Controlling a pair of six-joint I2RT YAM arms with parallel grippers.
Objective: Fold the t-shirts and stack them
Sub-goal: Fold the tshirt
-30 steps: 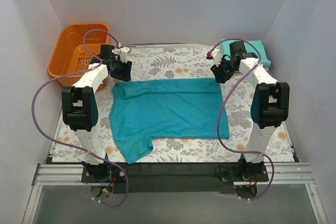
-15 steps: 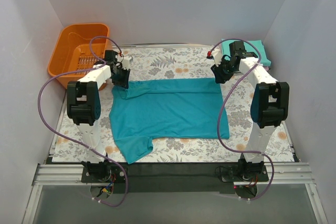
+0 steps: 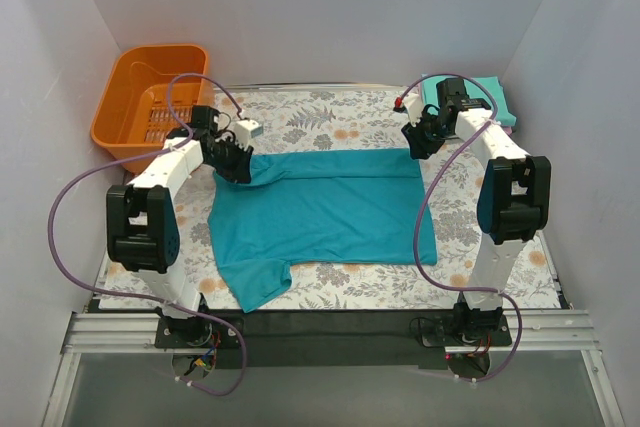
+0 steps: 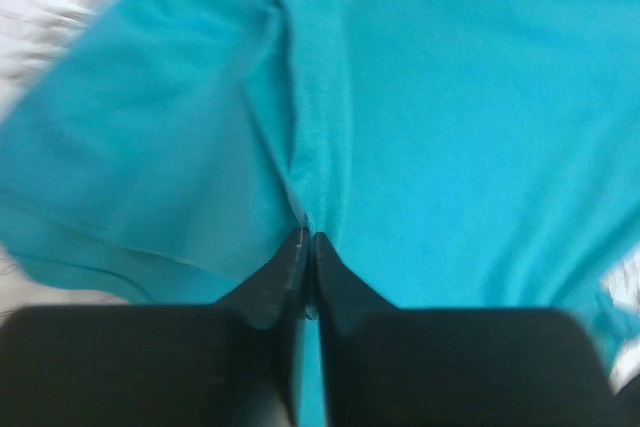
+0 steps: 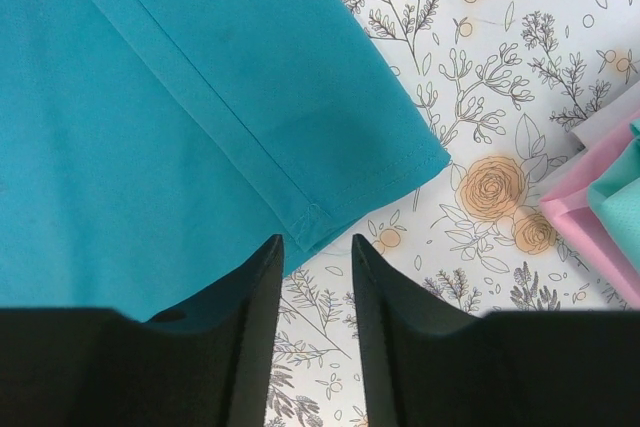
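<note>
The deep teal-blue t-shirt (image 3: 320, 209) lies spread on the flowered table, its top edge folded over. My left gripper (image 3: 236, 161) is shut on a pinch of that shirt at its top left corner; the left wrist view shows the black jaws closed on a ridge of the cloth (image 4: 320, 147). My right gripper (image 3: 417, 145) is open, hovering at the shirt's top right hem corner (image 5: 320, 212), which lies between the jaw tips. Folded pink (image 5: 585, 212) and mint-teal (image 3: 480, 97) shirts sit stacked at the back right.
An orange plastic basket (image 3: 150, 92) stands at the back left, off the table's corner. White walls close in on three sides. The flowered tablecloth (image 3: 330, 117) shows behind the shirt and along the front edge.
My left gripper swung from beside the basket across to the shirt's top left corner and has closed on the cloth. The right arm has not moved.
</note>
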